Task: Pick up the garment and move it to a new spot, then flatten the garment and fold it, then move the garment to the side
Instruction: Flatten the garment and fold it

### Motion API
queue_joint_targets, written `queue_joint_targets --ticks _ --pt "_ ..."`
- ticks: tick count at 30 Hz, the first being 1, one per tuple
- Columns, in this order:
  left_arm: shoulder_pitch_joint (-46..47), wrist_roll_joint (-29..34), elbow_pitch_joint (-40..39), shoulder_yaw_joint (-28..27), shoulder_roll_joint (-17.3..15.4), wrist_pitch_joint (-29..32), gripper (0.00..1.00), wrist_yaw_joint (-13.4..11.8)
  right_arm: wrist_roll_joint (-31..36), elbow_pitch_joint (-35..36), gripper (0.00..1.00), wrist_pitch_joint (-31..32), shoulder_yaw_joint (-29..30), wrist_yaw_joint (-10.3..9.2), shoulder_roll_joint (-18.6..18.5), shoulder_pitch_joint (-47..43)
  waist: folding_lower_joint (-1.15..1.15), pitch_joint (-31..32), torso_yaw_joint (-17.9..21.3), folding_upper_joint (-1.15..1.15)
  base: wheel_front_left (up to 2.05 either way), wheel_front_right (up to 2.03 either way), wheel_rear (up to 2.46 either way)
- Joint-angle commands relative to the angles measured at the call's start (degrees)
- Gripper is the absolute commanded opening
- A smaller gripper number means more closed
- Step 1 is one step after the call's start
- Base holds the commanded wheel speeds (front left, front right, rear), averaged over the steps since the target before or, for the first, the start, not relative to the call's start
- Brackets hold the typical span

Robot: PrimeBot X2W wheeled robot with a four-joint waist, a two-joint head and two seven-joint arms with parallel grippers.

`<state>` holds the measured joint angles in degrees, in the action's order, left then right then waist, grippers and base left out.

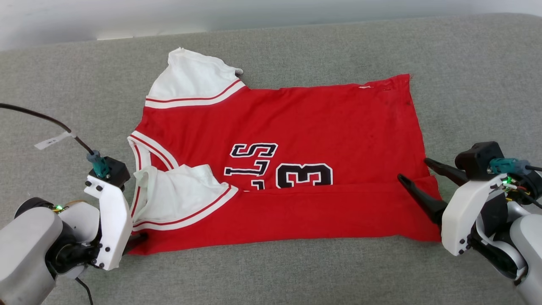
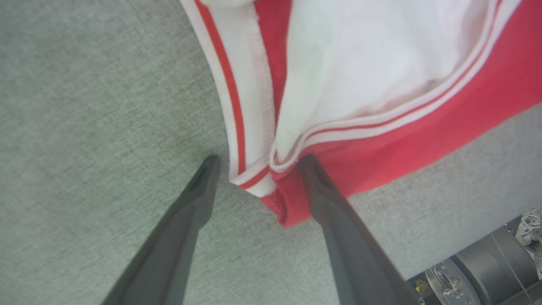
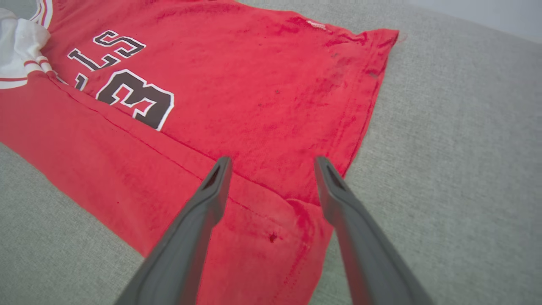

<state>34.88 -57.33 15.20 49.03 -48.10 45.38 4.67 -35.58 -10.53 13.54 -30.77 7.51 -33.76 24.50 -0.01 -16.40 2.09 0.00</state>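
The garment (image 1: pixel 296 123) is a red jersey with white sleeves, lying spread on the grey cushioned surface (image 1: pixel 465 84). Its near long edge is folded up over the front and hides the lower part of the black letters and "3". My left gripper (image 1: pixel 135 241) is at the near left corner. In the left wrist view it (image 2: pixel 259 159) stands open, its fingers straddling the striped trim corner of the garment (image 2: pixel 381 140). My right gripper (image 1: pixel 412 168) is open over the near right corner. In the right wrist view it (image 3: pixel 273 159) hovers above the fold line of the garment (image 3: pixel 254 84), holding nothing.
A black cable with a white tag (image 1: pixel 55 137) runs to my left wrist. A pale wall (image 1: pixel 127 17) borders the surface at the back. Grey cloth lies bare around the jersey. Part of the robot's base (image 2: pixel 487 271) shows beyond the surface's near edge.
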Motion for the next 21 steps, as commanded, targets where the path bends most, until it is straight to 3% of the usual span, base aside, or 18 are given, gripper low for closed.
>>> queue_joint_targets --ticks 1,2,10,17,21 --pt "-1.84 0.04 1.88 2.01 1.88 0.05 0.33 0.32 -0.16 -0.02 1.00 -0.06 -0.24 -0.04 -0.28 1.05 0.01 0.19 0.03 0.00 0.00 0.00 0.00" --pt "-1.73 0.14 2.10 2.15 2.12 -0.19 0.00 0.60 -0.17 0.06 1.00 0.21 -0.46 -0.04 -0.69 1.52 0.01 0.42 -0.01 0.00 0.00 0.00 0.00" --pt "-0.87 1.98 -0.86 2.39 -0.82 -3.42 0.00 2.11 -1.65 2.89 1.00 6.07 -3.78 -0.04 -6.34 7.70 0.01 3.10 -0.07 0.00 0.00 0.00 0.00" --pt "-1.53 2.25 -5.51 2.52 -3.08 -4.71 0.00 2.31 -8.15 5.96 1.00 22.12 -12.52 -0.04 -14.44 12.79 0.01 4.32 -1.00 0.00 0.00 0.00 0.00" --pt "-1.22 2.80 -8.19 2.81 -3.03 -4.69 0.00 2.18 -13.22 5.45 1.00 30.25 -16.63 -0.04 -16.48 13.93 0.01 3.76 -1.80 0.00 0.00 0.00 0.00"
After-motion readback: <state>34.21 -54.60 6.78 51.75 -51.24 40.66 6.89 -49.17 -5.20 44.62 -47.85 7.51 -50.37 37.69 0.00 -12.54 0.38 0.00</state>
